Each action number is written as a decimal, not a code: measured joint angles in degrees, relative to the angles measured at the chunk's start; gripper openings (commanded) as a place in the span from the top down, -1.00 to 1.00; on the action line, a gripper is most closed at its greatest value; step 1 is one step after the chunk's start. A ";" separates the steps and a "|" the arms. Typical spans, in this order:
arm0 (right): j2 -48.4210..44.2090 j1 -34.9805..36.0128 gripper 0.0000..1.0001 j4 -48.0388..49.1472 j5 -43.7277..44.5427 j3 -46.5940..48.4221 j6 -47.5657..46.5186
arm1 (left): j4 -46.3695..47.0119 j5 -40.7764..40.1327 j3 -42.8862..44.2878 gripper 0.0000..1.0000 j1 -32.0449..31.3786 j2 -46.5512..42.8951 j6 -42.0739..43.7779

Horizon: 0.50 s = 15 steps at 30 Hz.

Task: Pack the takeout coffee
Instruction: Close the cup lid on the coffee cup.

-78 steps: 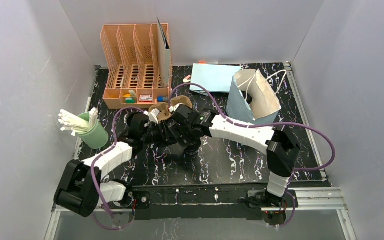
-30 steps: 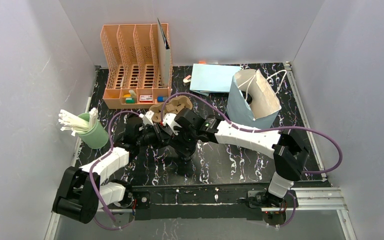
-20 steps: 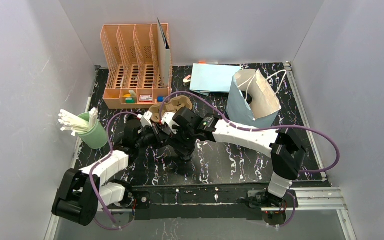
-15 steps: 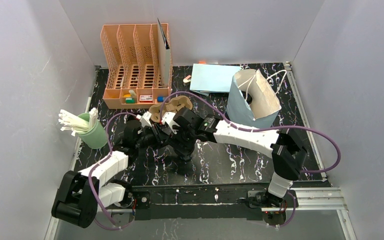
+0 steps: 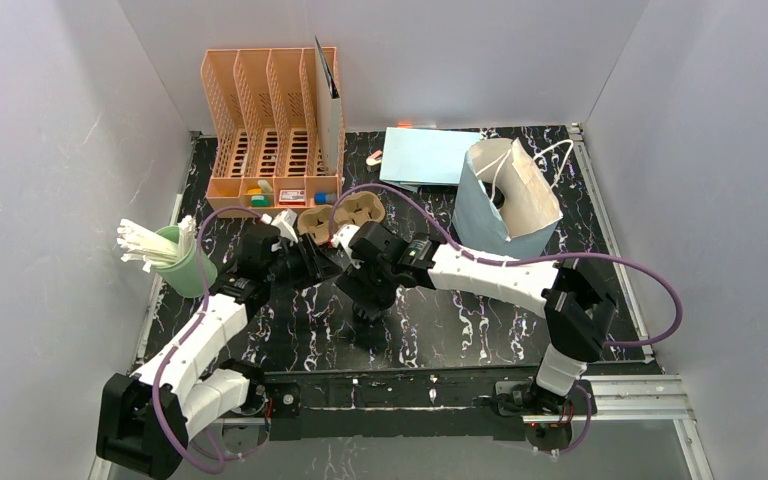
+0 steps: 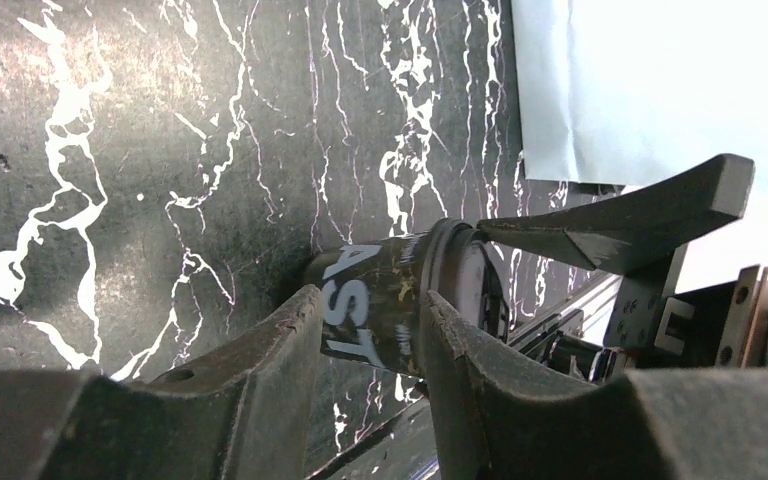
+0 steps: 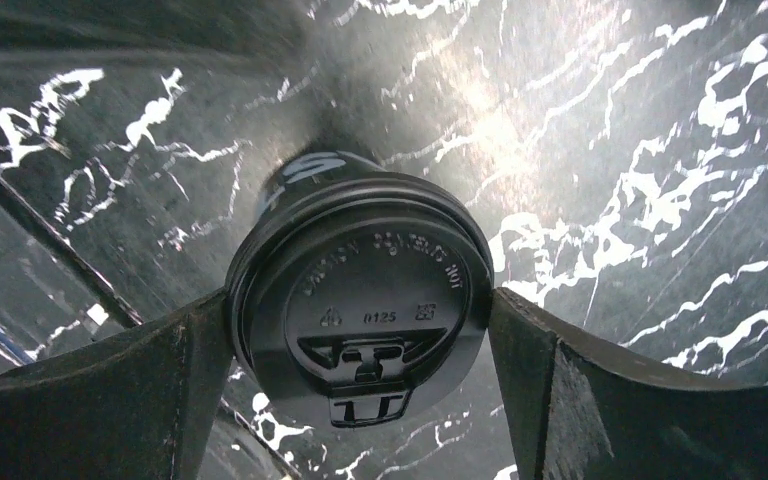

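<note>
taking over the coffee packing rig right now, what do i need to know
Left gripper: open, tips aimed at the side of the cup, apparently not holding it.
Right gripper: above the cup, fingers wide on either side of its black lid; cannot tell whether they grip.
Cup: lid on, seems to stand on the table just in front of the carrier.
Carrier: both wells look empty.
Blue bag: standing open at back right; something dark inside, cannot tell what.
Done: no cup visibly packed.
Left: probably seat this cup in the carrier or bag.
</note>
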 measured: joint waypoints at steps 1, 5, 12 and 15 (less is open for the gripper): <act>0.00 -0.07 -0.97 -0.85 0.20 -0.11 0.48 | -0.44 0.02 -0.04 0.21 0.00 0.00 0.07; 0.04 -0.17 -0.97 -4.22 0.48 0.09 1.70 | -1.20 0.20 -0.72 0.21 0.00 0.04 0.11; 0.07 -0.04 -0.97 -7.10 0.55 3.02 2.36 | -1.20 1.27 -0.96 0.25 0.00 -0.02 0.07; 0.09 0.00 -0.97 -7.30 0.24 3.93 2.40 | -0.31 1.99 -1.84 0.26 0.00 -0.26 -0.31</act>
